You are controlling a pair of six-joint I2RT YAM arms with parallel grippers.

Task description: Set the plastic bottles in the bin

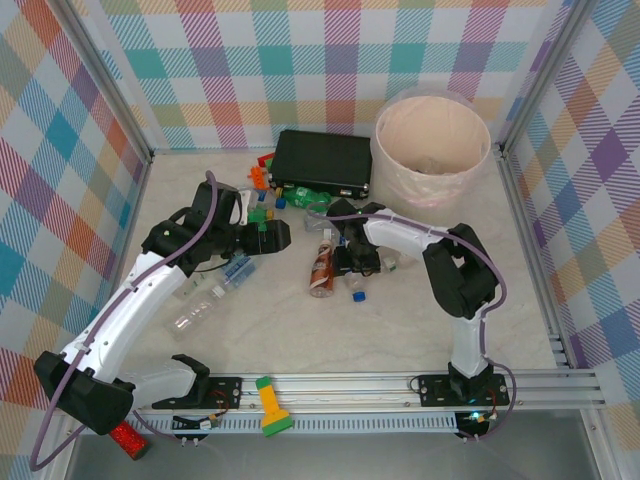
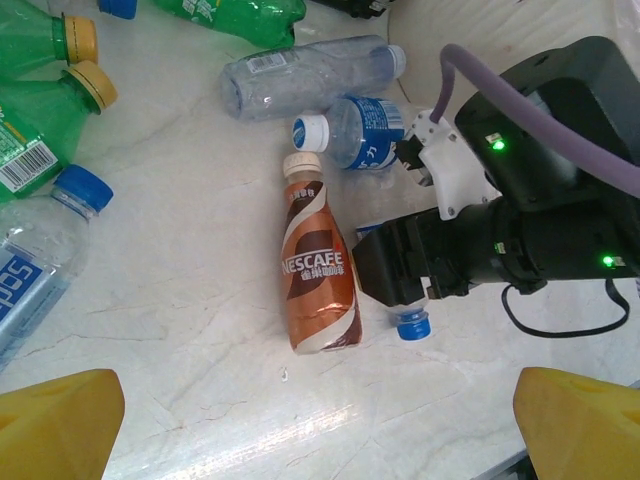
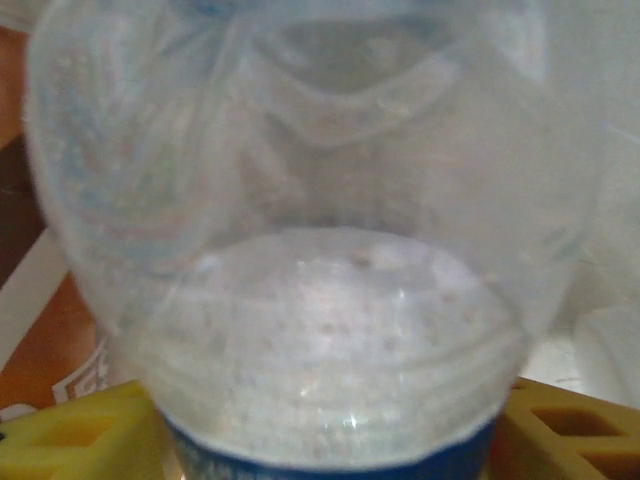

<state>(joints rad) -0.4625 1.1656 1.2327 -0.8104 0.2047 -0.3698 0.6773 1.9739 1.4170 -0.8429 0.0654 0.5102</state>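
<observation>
Several plastic bottles lie in the middle of the table. Among them are a brown-labelled bottle, clear blue-labelled ones and green ones. My right gripper is down at the table, shut on a clear bottle whose blue cap pokes out below it. Yellow fingers press both of its sides. My left gripper hovers open just left of the brown bottle, holding nothing. The bin, a beige bucket with a bag liner, stands at the back right.
A flat black case lies left of the bin, with small coloured blocks beside it. A yellow-green flashlight rests on the front rail and a red cylinder sits at the near left. Checkered walls enclose the table.
</observation>
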